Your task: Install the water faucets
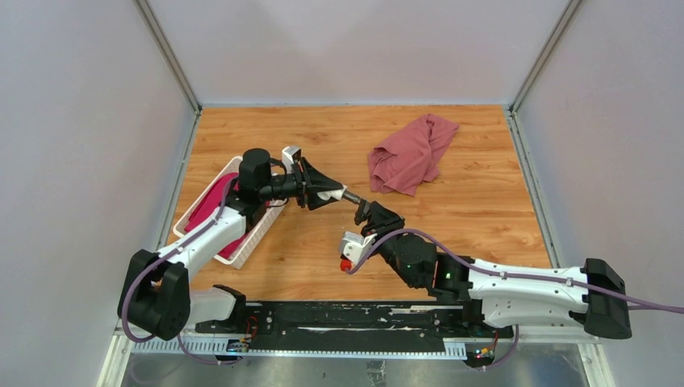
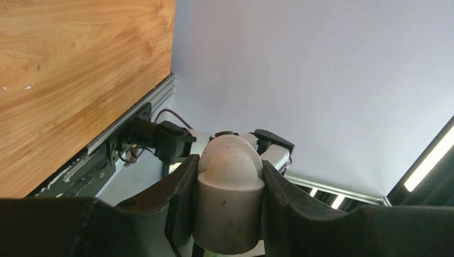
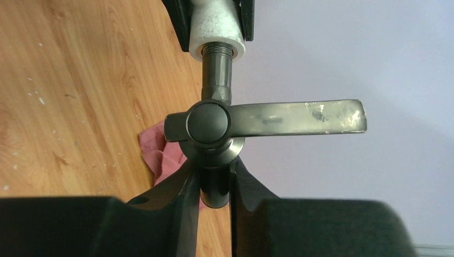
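My left fingers (image 2: 179, 201) are clamped on the white fitting (image 2: 229, 198); my right fingers (image 3: 179, 195) are closed on the stem of the dark tap (image 3: 209, 126); its threaded end sits at the fitting's mouth; both are held above the counter (image 1: 484, 210), near and left of the red cloth (image 1: 407, 153).

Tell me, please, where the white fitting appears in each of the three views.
Top external: the white fitting is left of centre, at the tip of the left gripper.
Left wrist: the fitting is bottom centre, clamped between black fingers.
Right wrist: the fitting is top centre, the dark grey tap entering it.
Shared landmark: the left gripper's black fingers flank it in every view.
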`<control>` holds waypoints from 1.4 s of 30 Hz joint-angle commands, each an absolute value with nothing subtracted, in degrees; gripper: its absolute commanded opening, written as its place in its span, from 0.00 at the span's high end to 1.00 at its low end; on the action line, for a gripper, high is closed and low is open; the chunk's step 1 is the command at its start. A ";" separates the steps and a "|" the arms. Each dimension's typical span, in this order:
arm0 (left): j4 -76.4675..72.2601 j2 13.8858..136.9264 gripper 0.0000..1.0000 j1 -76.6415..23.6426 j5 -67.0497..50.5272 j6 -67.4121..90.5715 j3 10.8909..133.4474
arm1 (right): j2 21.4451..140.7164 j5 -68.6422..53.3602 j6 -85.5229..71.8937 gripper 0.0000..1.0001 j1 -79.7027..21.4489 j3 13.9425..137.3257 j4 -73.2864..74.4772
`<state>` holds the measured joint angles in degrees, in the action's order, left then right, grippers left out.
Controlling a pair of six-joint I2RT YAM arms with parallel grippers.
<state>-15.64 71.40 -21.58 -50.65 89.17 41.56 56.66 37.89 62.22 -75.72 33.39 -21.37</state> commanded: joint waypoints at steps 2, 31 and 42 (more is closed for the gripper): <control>-16.62 69.86 1.00 -21.62 -54.58 85.75 43.51 | 52.44 28.51 45.43 0.86 -73.67 38.22 -12.15; -16.40 60.74 1.00 -21.70 -67.67 47.30 44.89 | 49.94 -47.69 -51.64 1.00 -35.09 44.70 -8.88; -16.52 62.68 1.00 -21.53 -63.14 53.19 44.69 | 50.20 -51.42 -54.43 0.09 -29.59 40.37 -3.92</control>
<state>-14.57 61.73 -21.26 -63.88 51.44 44.88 54.19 -51.20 -57.25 -30.83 37.89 -11.70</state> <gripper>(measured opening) 0.438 0.844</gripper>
